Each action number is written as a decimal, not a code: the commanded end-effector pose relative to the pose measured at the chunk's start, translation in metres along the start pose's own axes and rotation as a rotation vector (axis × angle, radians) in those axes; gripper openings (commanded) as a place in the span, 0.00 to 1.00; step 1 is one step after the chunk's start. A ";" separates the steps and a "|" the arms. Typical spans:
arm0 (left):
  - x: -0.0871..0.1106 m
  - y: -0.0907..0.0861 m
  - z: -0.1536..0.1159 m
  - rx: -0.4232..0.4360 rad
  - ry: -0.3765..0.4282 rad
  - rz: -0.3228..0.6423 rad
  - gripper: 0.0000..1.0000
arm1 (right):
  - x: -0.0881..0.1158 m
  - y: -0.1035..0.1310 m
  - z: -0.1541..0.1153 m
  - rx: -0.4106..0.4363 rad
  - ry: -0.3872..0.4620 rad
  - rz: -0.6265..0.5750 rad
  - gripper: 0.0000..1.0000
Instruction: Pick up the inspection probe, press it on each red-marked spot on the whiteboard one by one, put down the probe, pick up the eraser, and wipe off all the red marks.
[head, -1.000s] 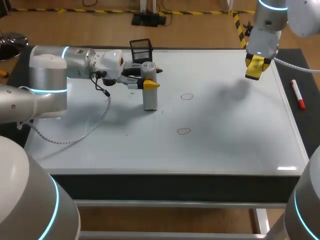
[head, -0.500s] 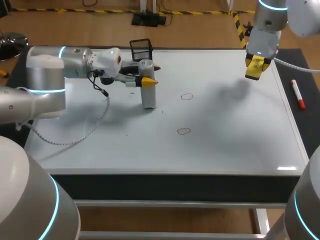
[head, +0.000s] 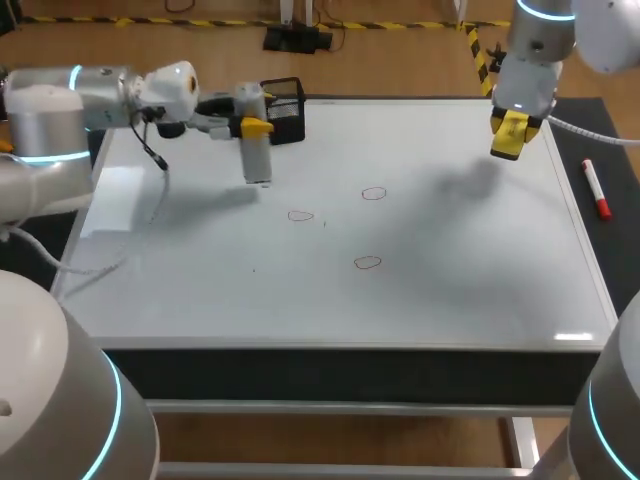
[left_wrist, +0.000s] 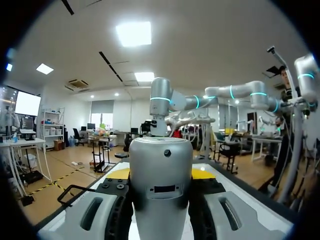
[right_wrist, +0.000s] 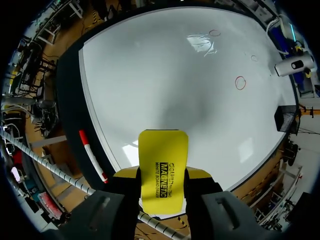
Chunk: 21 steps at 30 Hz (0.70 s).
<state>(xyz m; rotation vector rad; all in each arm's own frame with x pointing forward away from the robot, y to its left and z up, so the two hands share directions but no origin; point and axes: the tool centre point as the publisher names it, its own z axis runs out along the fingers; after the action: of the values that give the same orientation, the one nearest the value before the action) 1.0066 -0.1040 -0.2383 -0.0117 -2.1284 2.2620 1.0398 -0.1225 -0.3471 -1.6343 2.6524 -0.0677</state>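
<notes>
My left gripper (head: 254, 127) is shut on the grey cylindrical probe (head: 256, 150), held upright above the back left of the whiteboard (head: 450, 290). In the left wrist view the probe (left_wrist: 161, 200) stands between the yellow-tipped fingers of my left gripper (left_wrist: 161, 175). Three red ring marks show on the board: one nearest the probe (head: 300, 215), one in the middle (head: 373, 193), one nearer the front (head: 367, 263). My right gripper (head: 508, 138) hangs over the back right corner, shut on the yellow eraser (right_wrist: 163, 165). From there the marks (right_wrist: 240, 83) and the probe (right_wrist: 292, 65) lie to the left.
A black wire holder (head: 284, 98) stands at the board's back edge, just right of the probe. A red marker pen (head: 595, 190) lies on the dark table strip right of the board, also visible as the marker pen (right_wrist: 92, 155) beside my right gripper.
My left arm has carried the probe up, back and to the left, off the spot it stood on; a red ring now shows there. The right arm has kept still.
</notes>
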 end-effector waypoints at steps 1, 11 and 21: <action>-0.013 -0.010 -0.024 -0.026 -0.006 -0.002 0.00 | 0.000 -0.001 -0.001 0.000 0.005 -0.001 0.00; -0.046 -0.015 -0.083 -0.042 -0.074 -0.005 0.00 | 0.000 -0.001 -0.001 0.000 0.005 -0.001 0.00; -0.054 -0.016 -0.109 -0.028 -0.113 0.011 0.00 | 0.000 -0.001 -0.001 0.000 0.005 -0.001 0.00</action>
<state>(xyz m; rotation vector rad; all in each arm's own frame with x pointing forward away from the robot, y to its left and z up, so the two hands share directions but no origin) 1.0660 0.0002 -0.2291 0.1080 -2.2276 2.2815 1.0397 -0.1225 -0.3471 -1.6344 2.6524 -0.0676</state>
